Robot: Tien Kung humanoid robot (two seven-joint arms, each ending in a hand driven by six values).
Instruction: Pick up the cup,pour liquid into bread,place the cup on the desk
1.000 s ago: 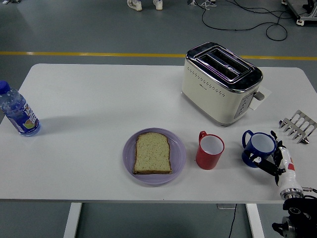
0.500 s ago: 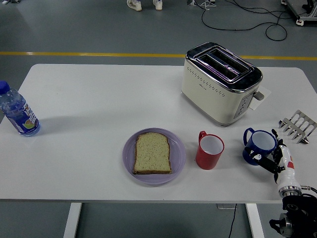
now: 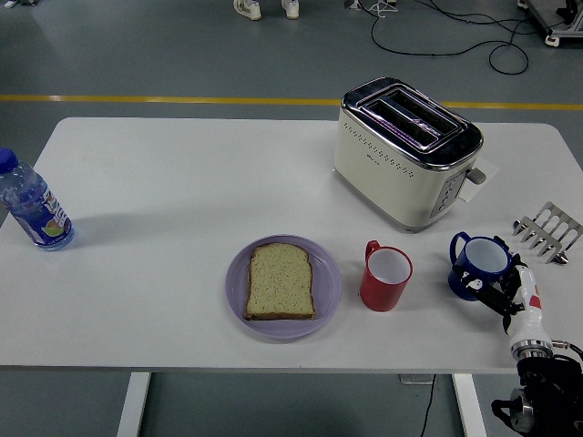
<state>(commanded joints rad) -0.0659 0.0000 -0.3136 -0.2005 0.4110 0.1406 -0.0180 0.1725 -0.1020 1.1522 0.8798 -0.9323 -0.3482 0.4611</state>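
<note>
Right robot hand [image 3: 506, 293] at tabletop [image 3: 182, 182] near edge, fingers wrapped on blue cup [image 3: 480, 265], cup just beyond the hand. Bread [image 3: 281, 281] on plate [image 3: 239, 291] well left of cup, past red cup [image 3: 386, 275].

Head view: looking forward and down from high on the robot's side, taking in most of the white bench [image 3: 182, 182].
Near edge: running along the picture's bottom.
Far side: showing grey floor [image 3: 182, 55].
Other views: none.
</note>
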